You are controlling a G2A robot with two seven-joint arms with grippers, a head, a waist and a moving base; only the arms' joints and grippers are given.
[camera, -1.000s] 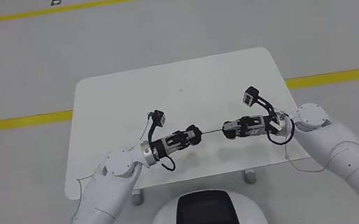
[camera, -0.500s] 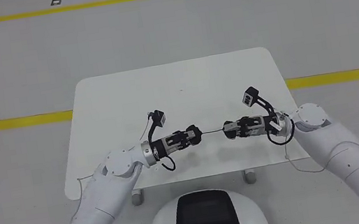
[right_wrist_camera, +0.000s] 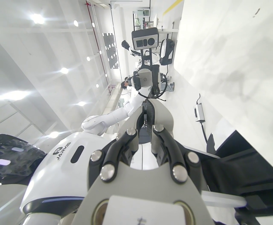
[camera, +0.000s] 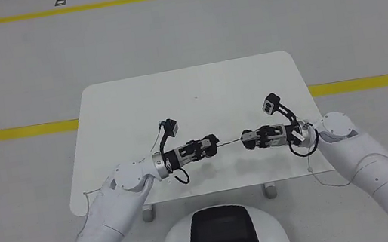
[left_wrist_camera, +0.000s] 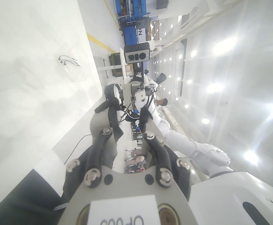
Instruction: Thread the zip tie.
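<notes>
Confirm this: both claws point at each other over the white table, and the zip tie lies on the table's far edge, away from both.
Not quite: the zip tie is not at the far edge. The top view shows it as a thin dark line spanning the gap between the left claw and the right claw, which do point at each other over the white table.

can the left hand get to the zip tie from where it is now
Probably yes. The zip tie runs as a thin dark strip from the right hand to the left hand above the table, with nothing between them. The left hand's fingers stand apart.
</notes>
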